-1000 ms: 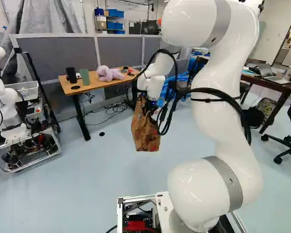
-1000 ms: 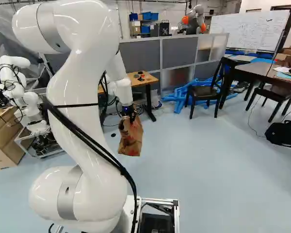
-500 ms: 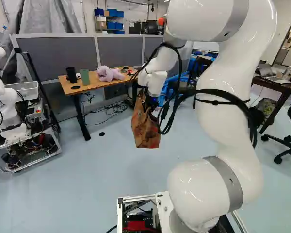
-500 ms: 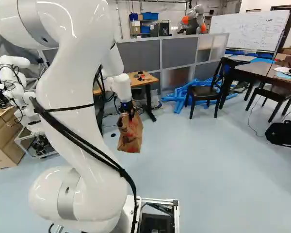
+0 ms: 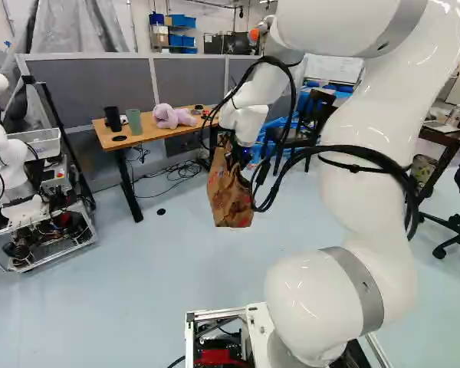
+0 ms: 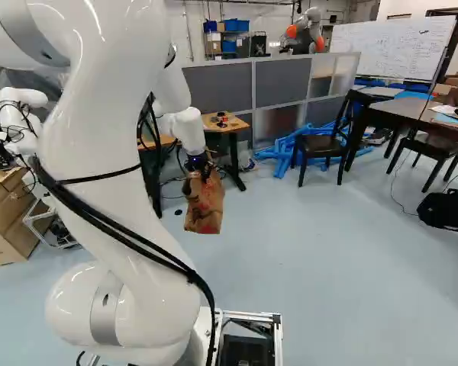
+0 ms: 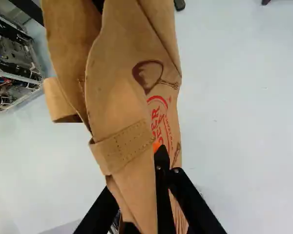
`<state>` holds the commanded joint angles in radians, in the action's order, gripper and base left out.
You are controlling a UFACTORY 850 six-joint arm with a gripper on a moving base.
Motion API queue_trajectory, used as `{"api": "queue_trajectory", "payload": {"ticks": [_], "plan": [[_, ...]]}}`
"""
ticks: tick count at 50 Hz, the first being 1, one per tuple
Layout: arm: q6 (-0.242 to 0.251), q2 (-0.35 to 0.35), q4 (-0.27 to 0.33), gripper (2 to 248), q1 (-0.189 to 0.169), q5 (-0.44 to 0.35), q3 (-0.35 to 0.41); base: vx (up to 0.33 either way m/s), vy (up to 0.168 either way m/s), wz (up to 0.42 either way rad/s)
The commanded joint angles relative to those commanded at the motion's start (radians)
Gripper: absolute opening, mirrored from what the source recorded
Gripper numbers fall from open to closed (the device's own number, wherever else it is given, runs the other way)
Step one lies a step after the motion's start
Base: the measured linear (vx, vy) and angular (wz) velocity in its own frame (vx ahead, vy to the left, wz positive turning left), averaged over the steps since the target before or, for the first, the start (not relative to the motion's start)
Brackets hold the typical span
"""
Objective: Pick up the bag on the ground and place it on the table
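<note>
In the right base view my gripper (image 6: 201, 166) points down, and the brown paper bag (image 6: 204, 204) hangs from it above the floor. The left base view shows the same bag (image 5: 230, 195) in front of the wooden table's (image 5: 155, 135) right end, lower than its top. Seen from the wrist, the gripper (image 7: 158, 146) is shut on the bag (image 7: 122, 87), whose paper hides one finger; an orange pad shows against the printed side.
A pink plush toy (image 5: 172, 116), a green cup (image 5: 134, 123) and a black cup (image 5: 113, 119) stand on the table. Another robot (image 5: 19, 176) is at the far left. A dark chair (image 6: 320, 145) stands beside blue tubes (image 6: 278, 150).
My arm has shifted and the bag has risen a little with the gripper, which stays shut on it. The base has not moved.
</note>
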<state>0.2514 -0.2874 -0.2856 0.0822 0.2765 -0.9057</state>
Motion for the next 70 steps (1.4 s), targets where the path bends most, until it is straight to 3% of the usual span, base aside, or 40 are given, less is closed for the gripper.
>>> {"api": "queue_trajectory", "payload": {"ticks": [27,70], "plan": [[0.0,0.068,0.0,21,-0.002,0.034,-0.004,0.0,0.0,0.0],[0.0,0.109,-0.002,21,-0.008,0.19,-0.089,0.0,0.0,0.0]]}}
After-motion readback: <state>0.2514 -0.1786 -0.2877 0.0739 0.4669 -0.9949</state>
